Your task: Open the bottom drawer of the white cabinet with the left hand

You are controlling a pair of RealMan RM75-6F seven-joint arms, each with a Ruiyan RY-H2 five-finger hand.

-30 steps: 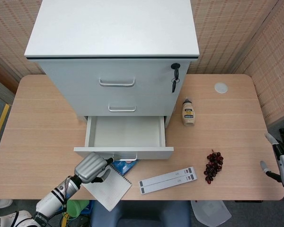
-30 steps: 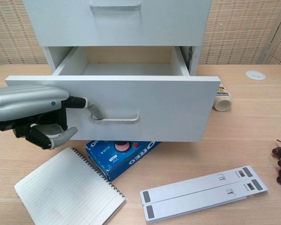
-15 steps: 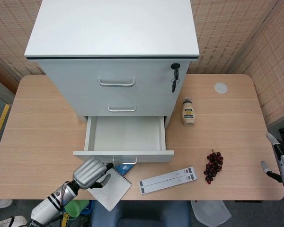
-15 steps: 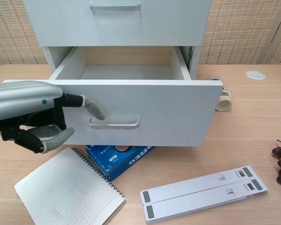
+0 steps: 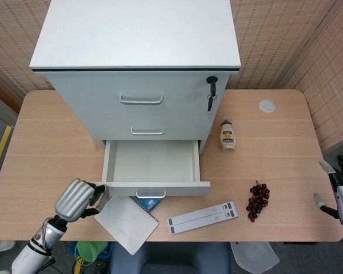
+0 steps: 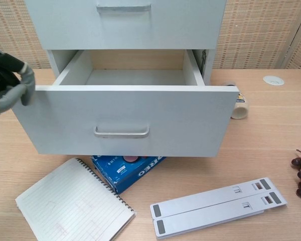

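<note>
The white cabinet [image 5: 137, 34] stands at the back of the table. Its bottom drawer [image 5: 150, 161] is pulled out and empty inside. The drawer front [image 6: 125, 120] hangs over the table, and nothing touches its metal handle [image 6: 121, 131]. My left hand [image 5: 77, 198] is just left of the drawer front's corner, fingers curled, holding nothing. In the chest view the left hand [image 6: 7, 83] shows only at the left edge. My right hand [image 5: 337, 197] hangs off the table's right edge with fingers apart and empty.
A spiral notebook [image 5: 127, 218] and a blue Oreo box [image 6: 128, 168] lie under and in front of the drawer. Two grey strips [image 5: 203, 217], grapes [image 5: 258, 200], a small bottle [image 5: 227, 136] and a white disc [image 5: 266, 105] lie to the right. A key [image 5: 211, 94] hangs from the cabinet's lock.
My left hand has let go of the drawer handle and moved left, away from the drawer front. The drawer came out slightly further and stays open. The right hand has not moved.
</note>
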